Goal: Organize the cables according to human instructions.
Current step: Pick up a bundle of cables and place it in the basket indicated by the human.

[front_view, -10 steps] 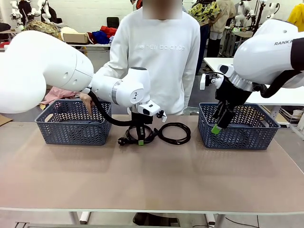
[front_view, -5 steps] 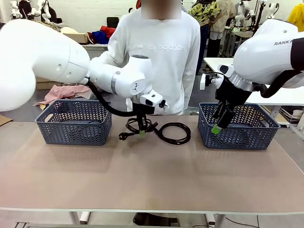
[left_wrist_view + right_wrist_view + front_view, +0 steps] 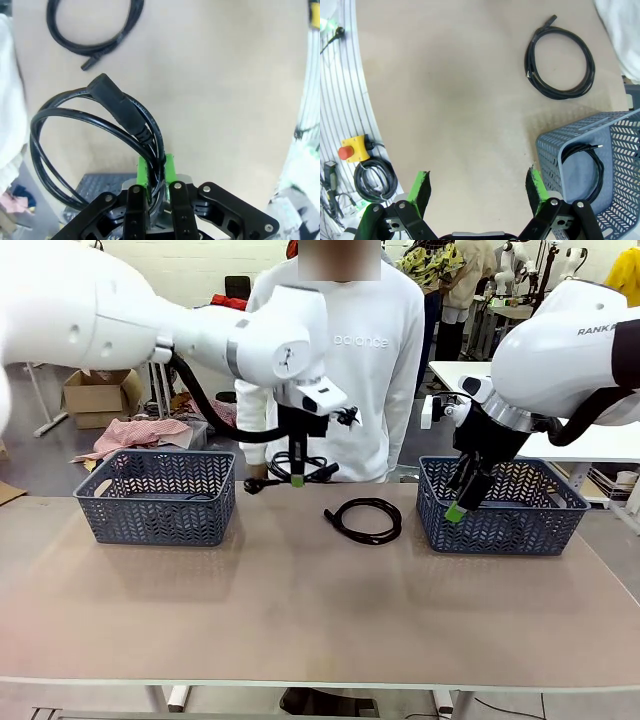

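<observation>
Loads of bare table (image 3: pixel 300 610) below and in front of the left gripper (image 3: pixel 297 478), with a basket (image 3: pixel 150 525) off to its side. It was clamped tight on a coiled cable (image 3: pixel 122 107), which hung clear of the tabletop. Another cable (image 3: pixel 345 530) lay below, just beside it. The arm reached in high, gripper pointing down. The right gripper (image 3: pixel 458 502) gaped wide, empty, by the other basket's (image 3: pixel 520 535) rim.

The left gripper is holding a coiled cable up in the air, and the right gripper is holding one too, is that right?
Not quite. The right gripper is open and empty, as the right wrist view shows. The left gripper does hold a coiled cable in the air.
</observation>
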`<state>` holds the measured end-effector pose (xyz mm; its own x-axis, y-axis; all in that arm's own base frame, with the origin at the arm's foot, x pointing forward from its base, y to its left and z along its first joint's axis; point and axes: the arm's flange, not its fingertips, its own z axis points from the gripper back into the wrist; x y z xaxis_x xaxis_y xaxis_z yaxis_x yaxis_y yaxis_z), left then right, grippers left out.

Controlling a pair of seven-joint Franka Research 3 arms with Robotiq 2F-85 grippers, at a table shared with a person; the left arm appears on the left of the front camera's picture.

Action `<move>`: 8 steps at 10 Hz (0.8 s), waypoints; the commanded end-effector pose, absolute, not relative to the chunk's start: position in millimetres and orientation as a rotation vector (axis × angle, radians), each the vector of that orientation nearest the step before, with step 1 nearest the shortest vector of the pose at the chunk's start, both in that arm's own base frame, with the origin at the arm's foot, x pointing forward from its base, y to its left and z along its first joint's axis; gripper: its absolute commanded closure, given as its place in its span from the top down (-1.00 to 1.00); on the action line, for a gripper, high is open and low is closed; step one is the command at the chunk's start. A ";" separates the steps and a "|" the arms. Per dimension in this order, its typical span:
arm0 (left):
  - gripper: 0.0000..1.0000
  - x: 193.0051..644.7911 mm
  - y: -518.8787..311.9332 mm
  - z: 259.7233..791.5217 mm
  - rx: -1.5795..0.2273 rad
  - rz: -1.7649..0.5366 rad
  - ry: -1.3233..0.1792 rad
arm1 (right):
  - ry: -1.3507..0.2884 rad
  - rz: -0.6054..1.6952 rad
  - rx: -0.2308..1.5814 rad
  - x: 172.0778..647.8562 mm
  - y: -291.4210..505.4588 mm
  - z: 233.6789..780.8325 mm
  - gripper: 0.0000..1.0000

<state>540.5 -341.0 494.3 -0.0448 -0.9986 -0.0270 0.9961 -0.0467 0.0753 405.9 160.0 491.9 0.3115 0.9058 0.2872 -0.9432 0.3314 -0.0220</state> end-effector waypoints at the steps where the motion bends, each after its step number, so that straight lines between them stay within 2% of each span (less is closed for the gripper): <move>1: -1.00 545.1 -307.0 519.8 0.071 -1.709 -0.012 | -0.266 1.228 0.158 406.9 161.9 494.7 1.00; 4: -1.00 543.6 -244.2 554.6 -0.026 -1.786 -0.063 | -0.266 1.228 0.158 406.9 161.9 494.7 1.00; 8: -1.00 553.6 -188.7 566.2 -0.088 -1.771 -0.124 | -0.266 1.228 0.158 406.9 161.9 494.7 1.00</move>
<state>561.3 -195.6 571.4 -0.2057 -0.9738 0.0967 0.9784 -0.2025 0.0420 405.9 160.1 492.2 0.3111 0.9059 0.2875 -0.9433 0.3311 -0.0225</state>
